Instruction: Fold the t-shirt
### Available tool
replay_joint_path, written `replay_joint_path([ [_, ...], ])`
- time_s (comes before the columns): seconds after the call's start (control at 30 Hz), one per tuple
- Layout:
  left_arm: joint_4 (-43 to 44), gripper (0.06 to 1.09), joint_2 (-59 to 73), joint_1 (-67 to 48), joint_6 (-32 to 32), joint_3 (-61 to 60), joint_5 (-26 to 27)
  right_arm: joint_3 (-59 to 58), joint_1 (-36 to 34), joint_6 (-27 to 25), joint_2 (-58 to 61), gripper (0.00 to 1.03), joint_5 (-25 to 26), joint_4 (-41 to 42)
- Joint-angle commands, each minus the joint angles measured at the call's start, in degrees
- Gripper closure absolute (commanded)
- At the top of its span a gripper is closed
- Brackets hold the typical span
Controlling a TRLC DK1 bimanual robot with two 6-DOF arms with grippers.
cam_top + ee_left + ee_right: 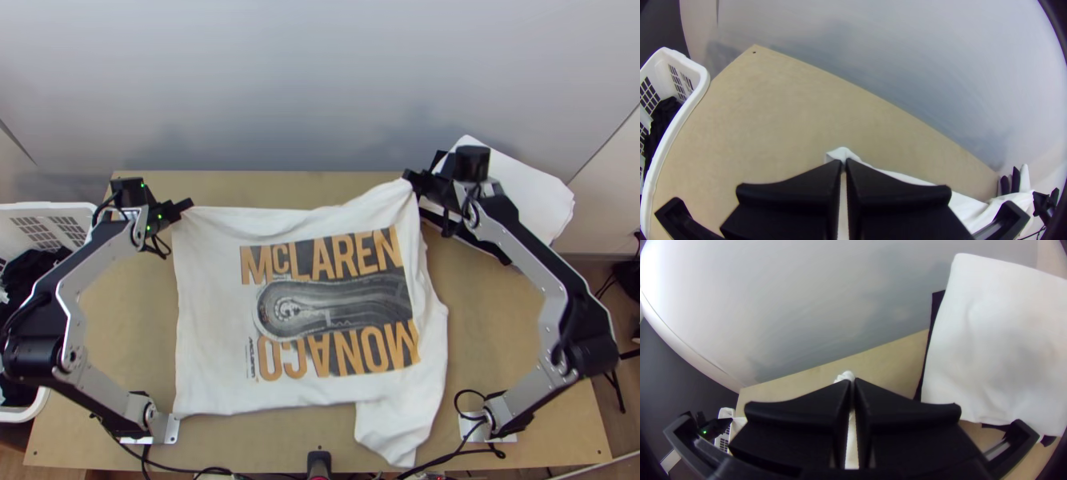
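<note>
White t-shirt (210, 320), judged light, soft and prone to sag, is pinched at 2 points beyond its print (332, 308) by left gripper (843, 163) and right gripper (853, 382), sound holds for folding.

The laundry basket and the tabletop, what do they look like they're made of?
The basket looks like white plastic with a slight sheen, going by its smooth rounded rim and slotted walls. The tabletop seems to be wood or wood-based board, matte, judging by its even tan surface.
</note>
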Motion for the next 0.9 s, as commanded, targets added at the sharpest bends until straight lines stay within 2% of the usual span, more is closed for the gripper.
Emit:
replay_joint_path([
  [0.0,-0.29,1.05,6.27,1.4,0.24,7.07,-0.02,11.43,0.34,-0.28,8.54,1.0,1.42,-1.85],
  [0.27,-1.0,1.05,10.58,1.75,0.15,12.0,-0.11,19.34,2.01,-1.16,14.61,1.0,5.99,-3.61],
  [0.5,-5.48,1.05,15.76,2.54,-0.29,17.8,-1.34,22.24,2.54,-0.81,16.72,1.0,9.77,-4.93],
  [0.53,-5.92,0.99,16.47,2.81,-0.73,18.76,-1.51,22.68,2.54,-0.81,16.8,0.94,10.21,-5.02],
  [0.57,-7.06,0.82,16.91,2.98,-0.9,19.82,-1.69,22.68,2.45,-0.63,16.8,0.7,10.38,-5.19],
  [0.6,-8.11,0.54,16.91,3.07,-0.99,20.78,-1.69,22.94,2.45,-0.1,16.54,0.45,10.82,-6.69],
  [0.63,-8.2,0.28,16.73,3.25,-1.08,21.22,-1.69,24.09,2.36,0.16,16.63,0.28,11.26,-8.88],
  [0.67,-7.76,0.08,16.55,3.51,-0.46,21.75,-1.69,25.76,2.27,0.16,16.89,0.18,11.53,-10.82],
  [0.8,-8.47,0.1,13.39,4.56,-0.02,22.72,-1.78,27.43,1.4,1.3,13.29,0.05,11.53,-15.03],
  [0.87,-9.34,0.1,10.93,5.09,0.15,22.19,-1.69,26.99,0.87,3.24,9.42,0.04,11.53,-17.06],
])
